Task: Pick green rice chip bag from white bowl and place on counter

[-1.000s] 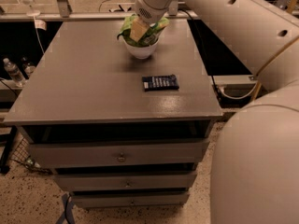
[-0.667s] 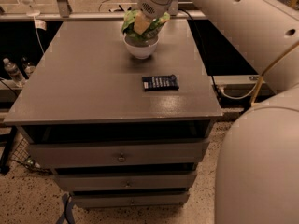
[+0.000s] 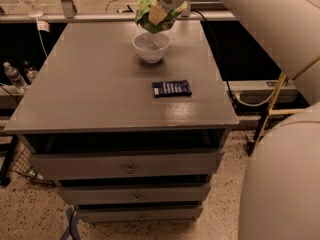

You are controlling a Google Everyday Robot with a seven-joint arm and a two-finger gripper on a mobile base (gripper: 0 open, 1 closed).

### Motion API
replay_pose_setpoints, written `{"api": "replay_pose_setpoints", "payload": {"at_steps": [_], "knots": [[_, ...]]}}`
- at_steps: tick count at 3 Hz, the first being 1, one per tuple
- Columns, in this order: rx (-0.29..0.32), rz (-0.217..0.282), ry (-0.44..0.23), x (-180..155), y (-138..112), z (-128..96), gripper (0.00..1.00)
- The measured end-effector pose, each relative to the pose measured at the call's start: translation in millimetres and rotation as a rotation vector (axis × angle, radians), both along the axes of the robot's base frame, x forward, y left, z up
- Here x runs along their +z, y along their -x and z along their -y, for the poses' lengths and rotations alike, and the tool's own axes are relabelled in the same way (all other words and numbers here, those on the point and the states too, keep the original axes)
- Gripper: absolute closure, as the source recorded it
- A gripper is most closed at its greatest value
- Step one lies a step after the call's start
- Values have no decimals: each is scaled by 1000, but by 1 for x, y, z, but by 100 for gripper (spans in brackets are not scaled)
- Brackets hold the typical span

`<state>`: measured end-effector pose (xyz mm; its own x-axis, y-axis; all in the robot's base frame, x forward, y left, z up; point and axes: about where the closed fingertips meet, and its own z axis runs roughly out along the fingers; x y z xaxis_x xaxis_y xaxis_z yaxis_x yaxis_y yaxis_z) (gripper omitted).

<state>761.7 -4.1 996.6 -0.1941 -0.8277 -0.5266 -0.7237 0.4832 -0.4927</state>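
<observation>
The green rice chip bag (image 3: 146,15) hangs in the air just above the white bowl (image 3: 150,47), clear of its rim. My gripper (image 3: 159,14) comes down from the top of the view and is shut on the bag, with a tan finger pad across its middle. The bowl stands empty at the far middle of the grey counter (image 3: 95,84). My white arm runs from the gripper to the right edge of the view.
A flat dark-blue packet (image 3: 171,88) lies on the counter in front of the bowl. Three drawers (image 3: 129,167) sit under the top. Water bottles (image 3: 14,76) stand at left. A yellow stand (image 3: 270,109) is at right.
The gripper has risen with the green bag, lifting it out of the bowl. The bowl now shows empty.
</observation>
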Motion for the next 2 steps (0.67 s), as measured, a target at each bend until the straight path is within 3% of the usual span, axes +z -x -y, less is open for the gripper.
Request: {"api": "replay_pose_setpoints", "payload": {"at_steps": [1,2], "knots": [[4,16,-4,7,3,8,100],[118,29,-51,18,28,-1,100]]}}
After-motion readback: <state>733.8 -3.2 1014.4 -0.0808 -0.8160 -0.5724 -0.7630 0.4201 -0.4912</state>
